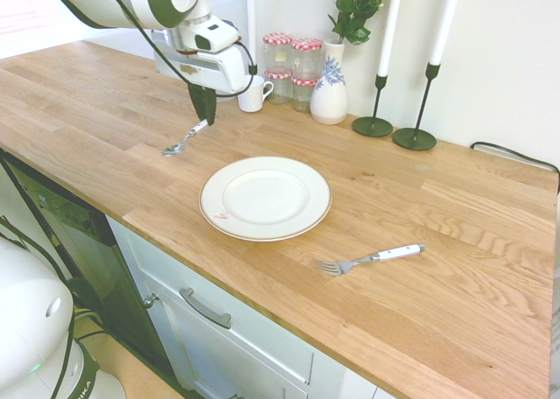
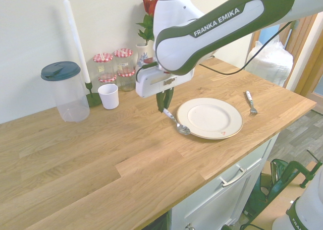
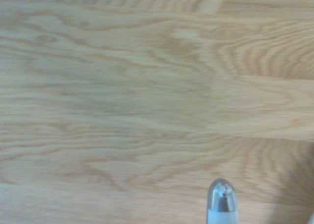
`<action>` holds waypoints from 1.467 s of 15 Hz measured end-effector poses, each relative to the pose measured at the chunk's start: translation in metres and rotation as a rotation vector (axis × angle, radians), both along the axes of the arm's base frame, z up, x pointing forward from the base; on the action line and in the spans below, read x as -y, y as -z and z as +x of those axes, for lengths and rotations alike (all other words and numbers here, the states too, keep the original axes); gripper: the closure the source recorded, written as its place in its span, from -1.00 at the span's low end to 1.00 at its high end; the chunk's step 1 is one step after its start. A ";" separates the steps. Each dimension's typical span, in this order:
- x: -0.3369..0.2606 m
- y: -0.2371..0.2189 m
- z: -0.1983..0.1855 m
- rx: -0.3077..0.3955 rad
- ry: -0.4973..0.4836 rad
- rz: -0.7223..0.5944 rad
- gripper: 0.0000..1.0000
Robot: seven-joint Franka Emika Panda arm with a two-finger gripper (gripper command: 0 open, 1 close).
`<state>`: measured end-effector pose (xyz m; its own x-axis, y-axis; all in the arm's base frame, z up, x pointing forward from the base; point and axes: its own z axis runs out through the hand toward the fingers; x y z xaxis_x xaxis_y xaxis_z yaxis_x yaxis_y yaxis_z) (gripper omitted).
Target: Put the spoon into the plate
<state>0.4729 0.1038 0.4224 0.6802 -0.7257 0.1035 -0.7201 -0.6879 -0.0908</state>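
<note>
"Wooden counter [image 1: 411,303] noted. Spoon [image 1: 181,143] position?"
"Off to one side of the plate [image 1: 266,197], bowl end tilted down."
"Gripper [image 1: 206,121] state?"
"Mine: fingers pinching the spoon by its white handle."

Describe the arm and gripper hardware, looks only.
White, rounded arm segments with dark green trim; the upper link carries "FRANKA EMIKA" in white letters on a green band. A thin black cable runs along the outside. The hand is a boxy white housing with rounded edges, and the gripper has two slim, dark green fingers.
</note>
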 end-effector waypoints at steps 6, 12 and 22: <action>0.127 -0.008 0.001 -0.043 0.129 -0.021 1.00; 0.194 0.011 0.001 -0.047 0.162 -0.017 1.00; 0.205 0.062 -0.001 -0.094 0.149 -0.018 -1.00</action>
